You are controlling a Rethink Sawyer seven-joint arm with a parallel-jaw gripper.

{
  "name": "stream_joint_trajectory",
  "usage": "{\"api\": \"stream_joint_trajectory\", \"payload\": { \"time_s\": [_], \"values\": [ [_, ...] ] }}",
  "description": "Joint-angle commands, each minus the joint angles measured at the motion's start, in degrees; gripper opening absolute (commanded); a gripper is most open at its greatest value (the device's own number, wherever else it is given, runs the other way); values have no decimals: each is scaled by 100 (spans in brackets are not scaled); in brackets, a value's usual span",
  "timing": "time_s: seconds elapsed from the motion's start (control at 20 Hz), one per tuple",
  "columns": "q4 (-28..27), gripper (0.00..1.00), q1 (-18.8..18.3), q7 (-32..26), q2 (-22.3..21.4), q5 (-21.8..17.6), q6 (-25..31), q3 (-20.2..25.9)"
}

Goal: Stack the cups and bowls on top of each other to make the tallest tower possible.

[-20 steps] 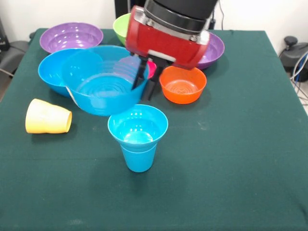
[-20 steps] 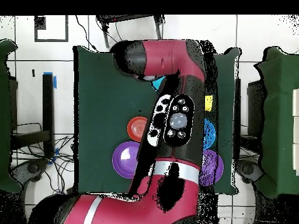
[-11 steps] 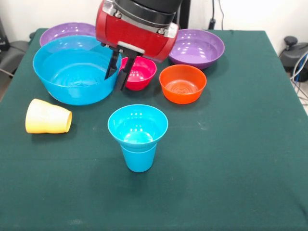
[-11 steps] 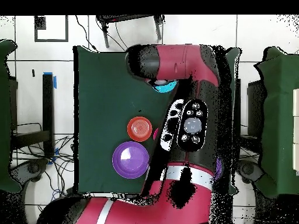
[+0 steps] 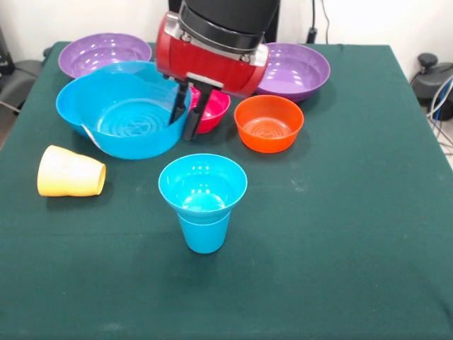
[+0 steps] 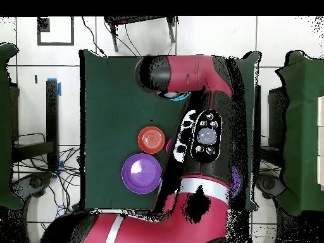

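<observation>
The tool pinches the rim of the large blue bowl, one finger inside the wall and one outside, on the side of the bowl that faces the pink-red bowl. The bowl appears tilted, its gripped side raised, and it overlaps a second blue bowl whose rim shows at its far-left side; whether the two touch I cannot tell. The tower, a blue tapered cup with a small blue bowl seated in its mouth, stands upright on the green surface, nearer the camera than the held bowl and just to its right. The yellow cup lies on its side well to the left of the tower; the orange bowl sits beyond the tower to the right, with two purple bowls behind. To place this bowl well, I judge it should be lifted clear of its neighbours, levelled, and brought straight over the tower's mouth so the two centres line up before lowering. A one-sided rim grip makes it hang crooked, so a slow descent and a gentle release matter; a sideways nudge could tip the narrow cup.
</observation>
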Motion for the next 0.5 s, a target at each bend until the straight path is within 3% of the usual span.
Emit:
{"api": "stream_joint_trajectory", "payload": {
  "time_s": [0.05,0.5],
  "values": [
    [761,0,-53,-668,69,-192,-442,837],
    [968,0,-88,-407,24,-172,-778,946]
  ]
}}
